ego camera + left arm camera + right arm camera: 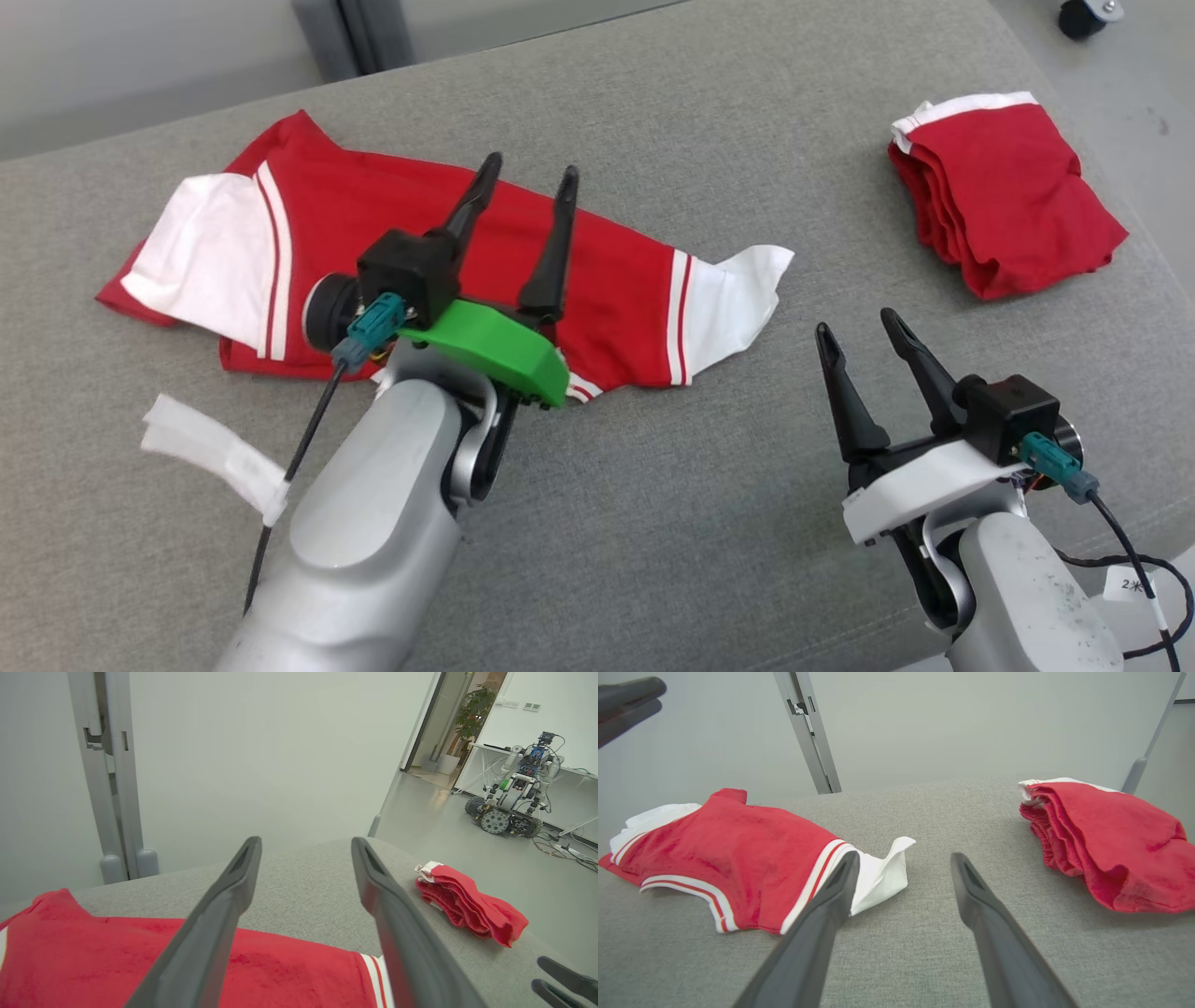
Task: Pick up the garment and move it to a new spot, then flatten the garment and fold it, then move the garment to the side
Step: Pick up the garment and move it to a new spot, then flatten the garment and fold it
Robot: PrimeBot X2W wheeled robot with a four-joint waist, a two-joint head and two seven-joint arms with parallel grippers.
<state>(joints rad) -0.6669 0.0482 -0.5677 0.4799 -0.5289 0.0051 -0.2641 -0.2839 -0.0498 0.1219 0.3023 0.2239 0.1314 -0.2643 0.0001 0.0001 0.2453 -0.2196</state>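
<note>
- white crumpled strip of cloth or tape (210, 453): hangs from the left arm's cable over the lower left of the grey woven upholstered surface (653, 523), near the shirt's lower edge but apart from it.
- red short-sleeved jersey shirt with white sleeves and red-white stripe trim (373, 205): lies on the left half of the surface, stretched left to right with a sleeve at each end. the right sleeve's corner curls upward.
- left gripper, two long dark fingers on a green mount (529, 168): over the shirt's middle, fingers spread wide with nothing between them. it does not touch the cloth.
- right gripper, two long dark fingers on a white mount (856, 324): over bare upholstery, just right of the shirt's right sleeve, fingers spread and empty.
- thick red cloth bundle with white trim (1013, 191): folded, at the far right of the surface, well apart from the shirt.
- black caster wheel (1083, 14): on the floor, top right corner.
</note>
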